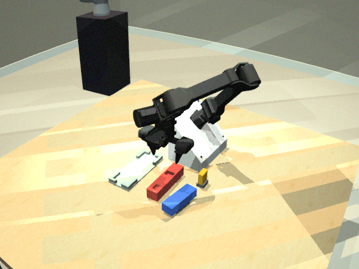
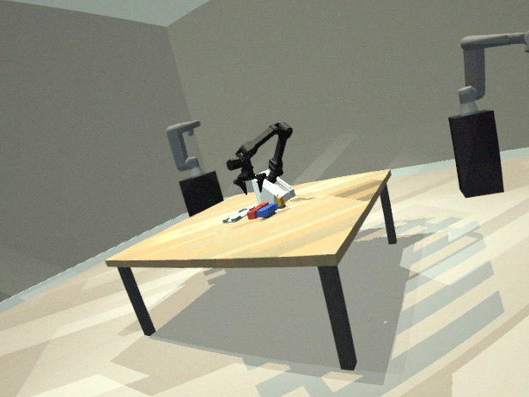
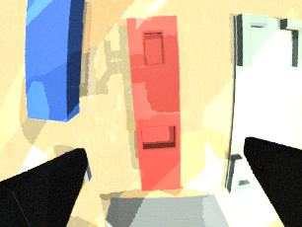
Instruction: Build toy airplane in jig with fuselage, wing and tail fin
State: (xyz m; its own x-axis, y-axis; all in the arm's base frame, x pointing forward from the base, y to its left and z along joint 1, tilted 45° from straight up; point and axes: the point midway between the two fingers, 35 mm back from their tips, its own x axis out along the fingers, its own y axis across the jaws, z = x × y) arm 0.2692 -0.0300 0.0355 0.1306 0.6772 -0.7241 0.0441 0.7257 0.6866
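Observation:
The red fuselage [image 1: 164, 181] [image 2: 258, 210] [image 3: 158, 91] lies on the table beside the cradle, its two sockets facing up and empty. The pale grey-green cradle [image 1: 129, 184] [image 2: 234, 220] [image 3: 247, 39] is empty. The blue wing [image 1: 178, 201] [image 2: 267, 210] [image 3: 46, 64] lies on the fuselage's other side; its tab is not visible. The yellow tail fin [image 1: 203, 177] [image 2: 280, 201] stands upright on its dark base near the wing's end. My gripper [image 1: 165, 158] [image 2: 253, 192] [image 3: 166, 151] is wide open and empty, pointing down above the fuselage's end nearer the robot base.
The white and grey wedge-shaped robot base [image 1: 186, 131] [image 3: 168, 212] stands close behind the parts. A black pedestal [image 1: 103, 52] stands beyond the table. The exterior view also shows another black pedestal [image 2: 477, 155] with a grey arm, away from the table.

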